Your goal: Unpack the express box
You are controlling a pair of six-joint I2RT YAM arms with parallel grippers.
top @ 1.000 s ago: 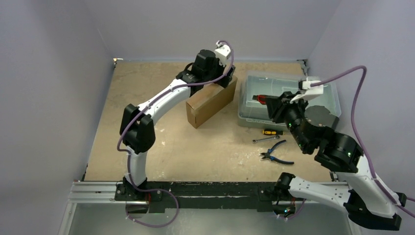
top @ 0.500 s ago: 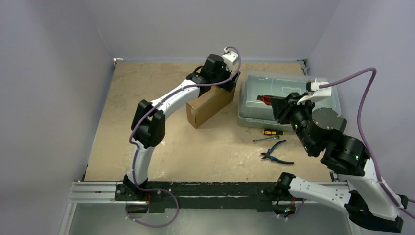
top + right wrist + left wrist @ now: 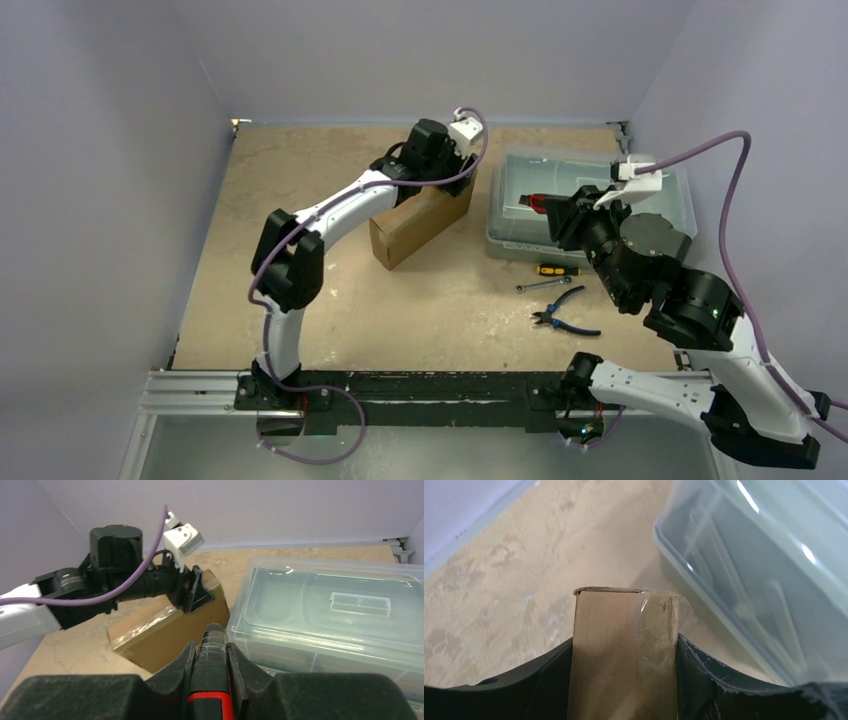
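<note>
Near end of express box (image 3: pixel 621 660) past bottom edge; clear bin (image 3: pixel 744 575) past right edge.

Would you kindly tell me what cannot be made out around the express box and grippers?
- Contents of the express box: closed cardboard, every view.
- Its far end, top view: covered by the left arm.
- Finger bases of the left gripper, left wrist view: cut by the bottom edge.
- The black-and-red tool in the right gripper, right wrist view: handle cut off; type unclear.
- Contents of the clear bin: hazy lid.
</note>
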